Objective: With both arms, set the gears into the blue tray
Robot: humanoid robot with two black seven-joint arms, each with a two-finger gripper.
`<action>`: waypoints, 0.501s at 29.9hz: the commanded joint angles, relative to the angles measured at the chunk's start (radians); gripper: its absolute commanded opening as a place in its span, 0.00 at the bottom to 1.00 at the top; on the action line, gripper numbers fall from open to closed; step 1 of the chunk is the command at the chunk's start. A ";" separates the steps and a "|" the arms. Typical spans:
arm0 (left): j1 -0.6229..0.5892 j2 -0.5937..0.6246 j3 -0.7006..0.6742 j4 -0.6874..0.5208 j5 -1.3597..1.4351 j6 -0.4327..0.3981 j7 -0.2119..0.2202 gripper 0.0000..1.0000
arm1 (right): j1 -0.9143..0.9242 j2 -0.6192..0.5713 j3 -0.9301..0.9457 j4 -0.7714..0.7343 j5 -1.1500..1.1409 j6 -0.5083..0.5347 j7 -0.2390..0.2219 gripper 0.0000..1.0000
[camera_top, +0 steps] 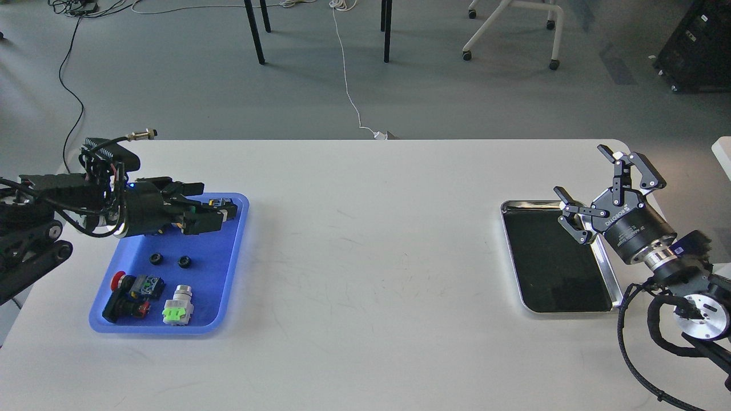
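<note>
Two small black gears (156, 258) (184, 261) lie side by side on the floor of the blue tray (224, 274) at the table's left. My left gripper (203, 205) hovers above the tray's back part, behind the gears and apart from them. Its fingers point right, open and holding nothing. At the far right my right gripper (581, 173) stands open and empty over the back right corner of the steel tray (606, 271).
Push-button switches share the blue tray: a red one (128, 290) and a silver-green one (178, 306) at the front, a green-black one (221, 208) at the back, partly behind my left fingers. The steel tray holds nothing. Chair and table legs stand on the floor beyond.
</note>
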 commanded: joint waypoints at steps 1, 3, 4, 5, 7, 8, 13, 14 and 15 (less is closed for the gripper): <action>0.031 -0.054 -0.011 -0.029 -0.383 0.099 0.000 0.98 | 0.005 0.003 -0.005 -0.003 -0.018 -0.003 0.000 0.99; 0.072 -0.107 -0.045 -0.038 -0.604 0.185 0.000 0.98 | 0.006 0.005 -0.005 -0.006 -0.032 -0.012 0.000 0.99; 0.091 -0.138 -0.074 -0.041 -0.683 0.214 0.000 0.98 | 0.006 0.005 -0.005 -0.006 -0.032 -0.016 0.000 0.99; 0.118 -0.166 -0.120 -0.049 -0.752 0.237 0.000 0.98 | 0.006 0.005 -0.005 -0.006 -0.032 -0.023 0.000 0.99; 0.187 -0.218 -0.233 -0.067 -0.815 0.245 0.000 0.98 | 0.009 0.005 -0.005 -0.006 -0.032 -0.035 0.000 0.99; 0.222 -0.244 -0.289 -0.072 -0.823 0.240 0.000 0.98 | 0.012 0.005 -0.007 -0.006 -0.032 -0.039 0.000 0.99; 0.365 -0.388 -0.543 -0.071 -0.834 0.147 0.011 0.98 | 0.017 0.006 -0.005 -0.004 -0.030 -0.047 0.000 0.99; 0.397 -0.410 -0.592 -0.070 -0.834 0.116 0.034 0.98 | 0.017 0.005 -0.005 -0.004 -0.029 -0.047 0.000 0.99; 0.426 -0.426 -0.632 -0.070 -0.835 0.086 0.048 0.98 | 0.017 0.003 -0.004 -0.004 -0.026 -0.047 0.000 0.99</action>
